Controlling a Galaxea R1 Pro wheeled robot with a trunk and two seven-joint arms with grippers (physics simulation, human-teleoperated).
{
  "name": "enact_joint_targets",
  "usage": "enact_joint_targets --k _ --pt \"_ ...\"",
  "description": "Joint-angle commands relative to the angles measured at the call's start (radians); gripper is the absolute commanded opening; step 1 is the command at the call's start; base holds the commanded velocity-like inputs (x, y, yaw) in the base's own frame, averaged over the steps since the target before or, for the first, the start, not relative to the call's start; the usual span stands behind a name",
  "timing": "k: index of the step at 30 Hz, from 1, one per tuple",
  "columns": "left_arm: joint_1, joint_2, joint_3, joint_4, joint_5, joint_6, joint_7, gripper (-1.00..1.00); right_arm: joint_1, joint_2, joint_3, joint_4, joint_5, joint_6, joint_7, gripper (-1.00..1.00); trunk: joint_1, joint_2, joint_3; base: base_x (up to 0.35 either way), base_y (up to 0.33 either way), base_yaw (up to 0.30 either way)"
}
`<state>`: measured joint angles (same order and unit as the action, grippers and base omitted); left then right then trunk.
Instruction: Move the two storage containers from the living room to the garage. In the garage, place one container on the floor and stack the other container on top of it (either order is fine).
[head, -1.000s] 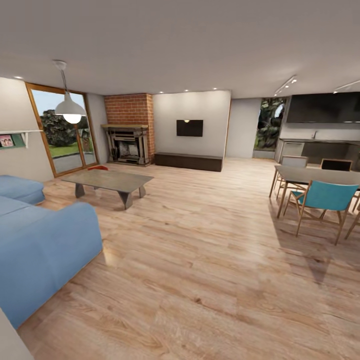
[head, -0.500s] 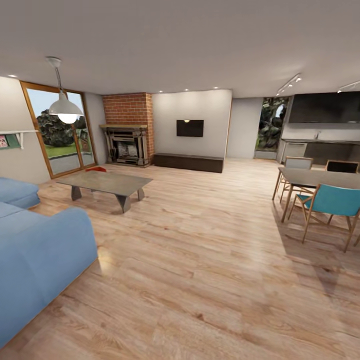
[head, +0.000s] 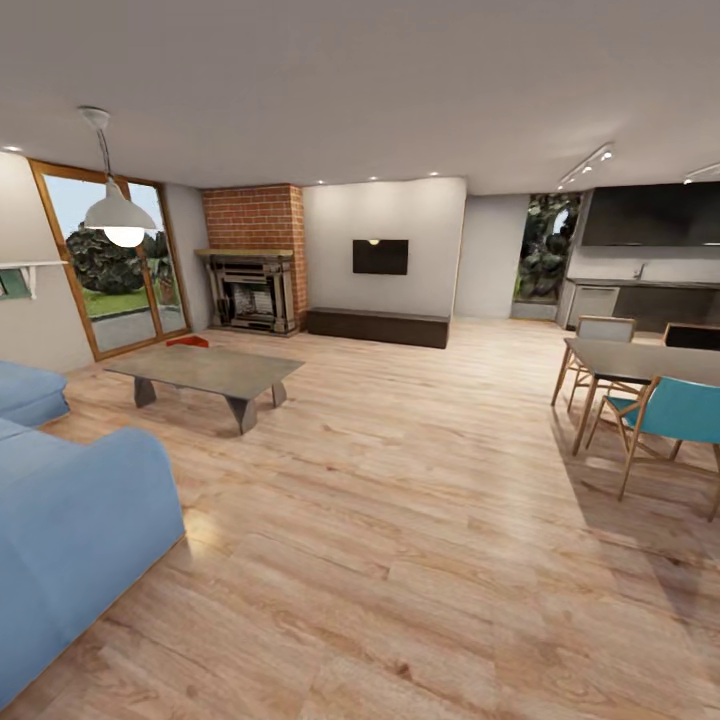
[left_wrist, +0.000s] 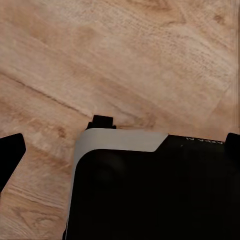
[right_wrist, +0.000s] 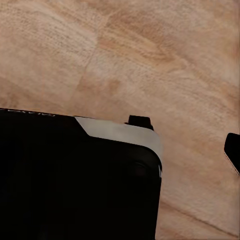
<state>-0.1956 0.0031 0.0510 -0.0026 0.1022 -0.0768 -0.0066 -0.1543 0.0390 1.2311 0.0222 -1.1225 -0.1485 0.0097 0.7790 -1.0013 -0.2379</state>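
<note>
In the head view I am in the living room, on its light wood plank floor. A small orange-red shape, seemingly one storage container, lies on the floor just behind the low coffee table, near the glass doors; the table hides most of it. The garage is out of view. My left gripper hangs over the planks with its fingers wide apart and nothing between them. My right gripper also hangs over the planks; one finger shows at the picture's edge, holding nothing.
A blue sofa fills the near left. At the far end stand a brick fireplace, a wall TV and a dark bench. A dining table with chairs, one teal, stands right. A lamp hangs at left.
The whole head view has shifted: the camera has moved forward, so the sofa slid off to the left and the dining chairs to the right. Nothing in the room itself moved.
</note>
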Motion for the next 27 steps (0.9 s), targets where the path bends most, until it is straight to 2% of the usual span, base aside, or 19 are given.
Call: enact_joint_targets --k 1,27 --pt "-0.001 0.0 0.004 0.001 0.007 -0.003 -0.001 1.0 -0.001 0.001 0.008 0.002 -0.008 -0.003 0.001 1.0 0.001 -0.001 -0.001 0.323 0.0 0.0" --pt "-0.001 0.0 0.004 0.001 0.007 -0.004 -0.001 1.0 -0.001 0.002 0.008 0.002 -0.008 -0.003 0.001 1.0 0.001 -0.001 -0.001 0.323 0.0 0.0"
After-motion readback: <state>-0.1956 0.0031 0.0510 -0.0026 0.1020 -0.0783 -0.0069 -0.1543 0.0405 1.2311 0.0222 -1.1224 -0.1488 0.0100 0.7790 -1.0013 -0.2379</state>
